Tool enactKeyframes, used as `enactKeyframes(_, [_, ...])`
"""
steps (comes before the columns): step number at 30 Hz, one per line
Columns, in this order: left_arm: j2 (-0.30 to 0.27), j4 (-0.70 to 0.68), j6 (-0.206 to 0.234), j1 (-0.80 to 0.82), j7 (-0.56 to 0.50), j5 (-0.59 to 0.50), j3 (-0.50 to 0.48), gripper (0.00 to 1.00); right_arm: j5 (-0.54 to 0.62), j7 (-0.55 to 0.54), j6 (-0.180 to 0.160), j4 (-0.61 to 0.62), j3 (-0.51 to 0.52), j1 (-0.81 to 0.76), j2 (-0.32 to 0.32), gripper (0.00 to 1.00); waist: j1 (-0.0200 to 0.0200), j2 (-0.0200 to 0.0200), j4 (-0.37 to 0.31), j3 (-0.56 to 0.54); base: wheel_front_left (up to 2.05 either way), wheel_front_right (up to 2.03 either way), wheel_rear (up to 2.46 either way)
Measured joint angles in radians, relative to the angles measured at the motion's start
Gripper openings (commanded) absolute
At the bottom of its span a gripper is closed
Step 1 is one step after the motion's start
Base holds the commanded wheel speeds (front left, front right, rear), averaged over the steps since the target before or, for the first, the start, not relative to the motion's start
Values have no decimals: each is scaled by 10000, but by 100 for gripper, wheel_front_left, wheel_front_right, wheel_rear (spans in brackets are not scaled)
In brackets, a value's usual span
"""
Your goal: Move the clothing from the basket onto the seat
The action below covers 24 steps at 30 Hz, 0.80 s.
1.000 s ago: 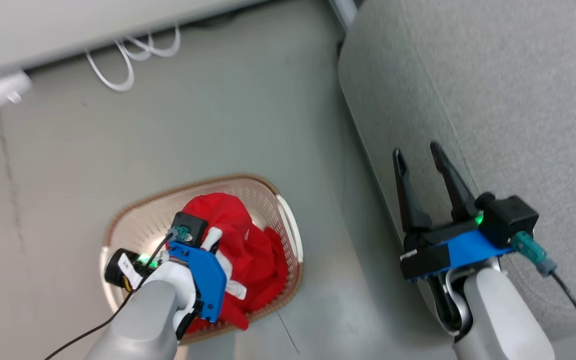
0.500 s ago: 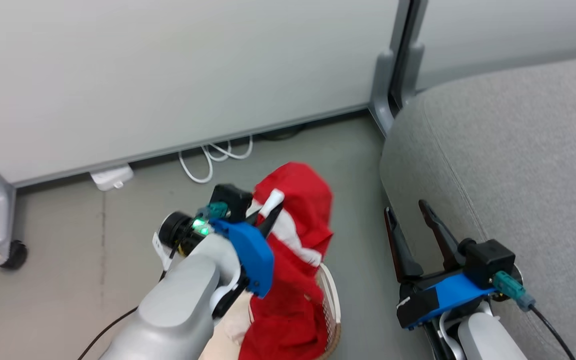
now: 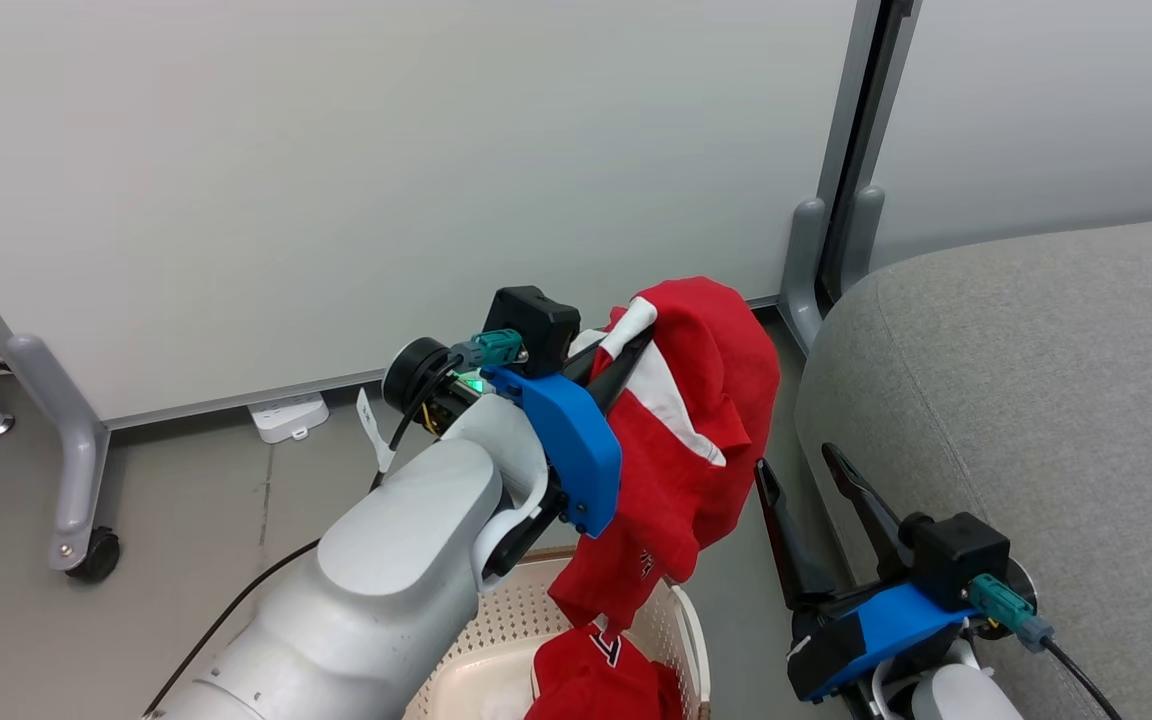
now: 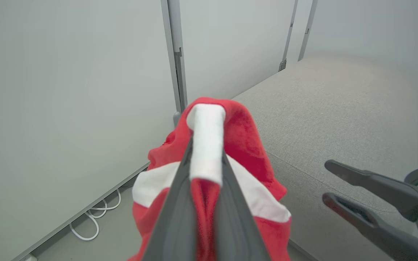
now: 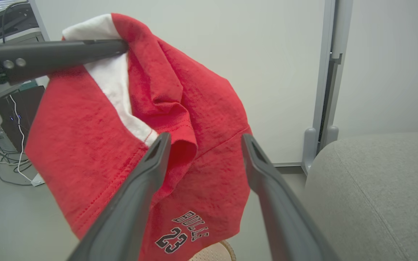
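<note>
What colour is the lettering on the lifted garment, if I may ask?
Black lettering with white outlines on the red garment; clearest in the right wrist view.

1. Bright, even light all round; the clothing (image 3: 706, 420) reads a clean, saturated red.
2. Shadows are soft, just gentle shading in the clothing's folds.
3. Left wrist view: the left gripper (image 4: 207, 148) in front of the clothing is blurred, too near the lens.
4. Wide-angle bend there too: the panel posts (image 4: 175, 54) above the clothing lean.

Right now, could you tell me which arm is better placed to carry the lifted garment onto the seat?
Left. The left gripper is shut on the red garment, hanging above the basket beside the seat; the right gripper is open and empty.
</note>
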<state>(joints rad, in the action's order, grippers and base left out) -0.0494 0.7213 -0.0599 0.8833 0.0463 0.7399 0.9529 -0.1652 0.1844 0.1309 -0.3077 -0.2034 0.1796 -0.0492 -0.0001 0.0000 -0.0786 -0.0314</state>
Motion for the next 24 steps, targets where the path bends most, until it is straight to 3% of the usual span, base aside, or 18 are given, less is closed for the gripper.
enactKeyframes(5, [0,61,134,131,117,447,410,0,59,-138,0,169,-128,-108,0,100,0,0,-60,-127,0,0,0])
enactKeyframes(24, [-2,485,447,635,658,1896,1685,0,138,-692,0,171,-2569,-100,0,100,2,0,-32,92,0,0,0])
